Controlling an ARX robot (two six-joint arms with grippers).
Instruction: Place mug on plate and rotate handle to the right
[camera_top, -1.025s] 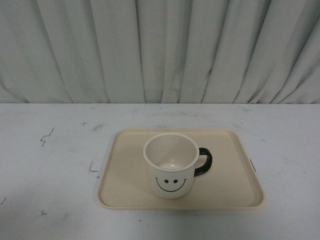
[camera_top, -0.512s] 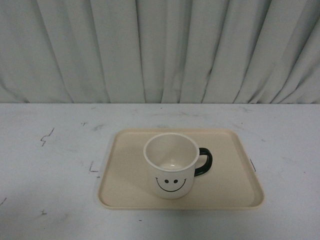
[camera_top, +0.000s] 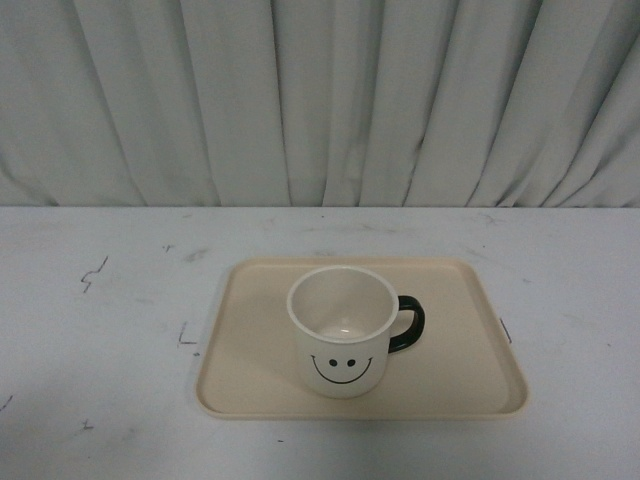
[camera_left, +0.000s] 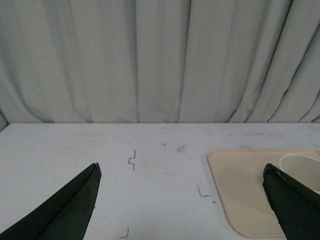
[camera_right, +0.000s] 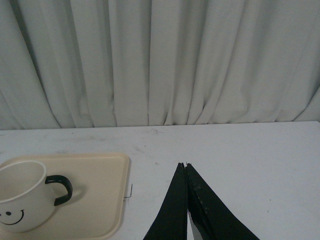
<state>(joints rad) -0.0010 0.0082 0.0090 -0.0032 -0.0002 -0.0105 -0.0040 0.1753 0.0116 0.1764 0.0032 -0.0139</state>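
Our left gripper (camera_left: 181, 172) has its jaws spread wide, nothing between them, hanging above bare table (camera_left: 100, 150) well left of the plate (camera_left: 240, 180). Our right gripper (camera_right: 185, 165) has its jaws pressed together, tips meeting, nothing held, over the table to the right of the plate (camera_right: 100, 200). Neither arm shows in the front view.

The mug (camera_top: 342, 340) stands upright on the plate (camera_top: 450, 340), roughly centred, a little toward the near edge. Smiley face (camera_top: 341, 364) points at our front camera. The handle (camera_top: 408, 324) sticks out to the right. Mug interior looks empty. Table top is white with scuffs and small black marks; a grey curtain (camera_top: 320, 100) hangs behind.
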